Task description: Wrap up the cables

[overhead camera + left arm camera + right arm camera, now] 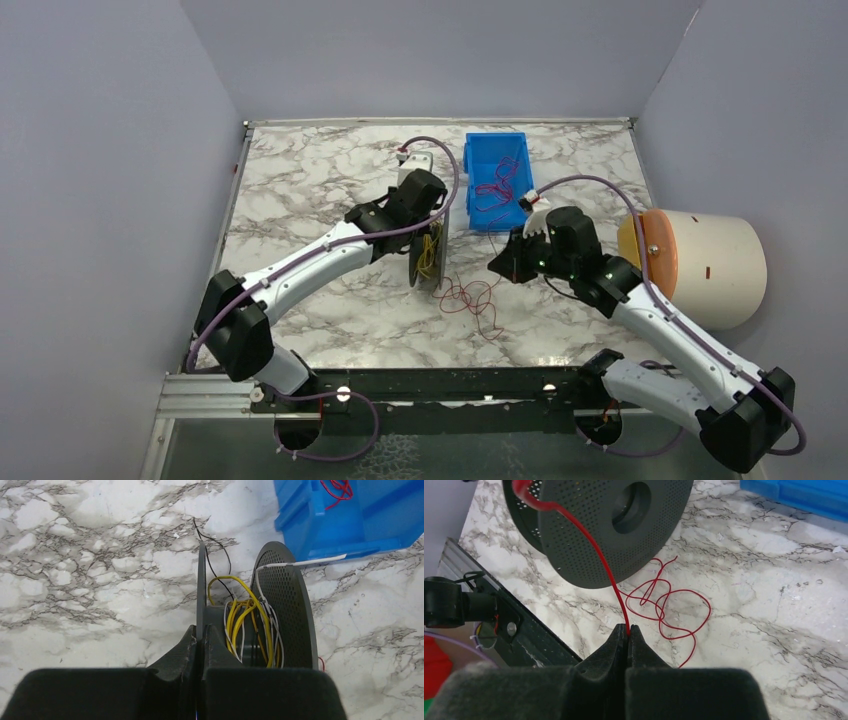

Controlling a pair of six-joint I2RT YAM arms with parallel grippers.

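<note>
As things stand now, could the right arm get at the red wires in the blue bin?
Probably yes: the blue bin sits open-topped just beyond the right gripper, nothing between. But that gripper is shut on a red cable running to the spool, so it must let go first.

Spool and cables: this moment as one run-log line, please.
left gripper shut on spool | right gripper shut on red cable | spool standing on edge

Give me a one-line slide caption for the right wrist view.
Right end effector shut on a red cable leading up to the perforated grey spool, slack loops on the marble table.
</note>
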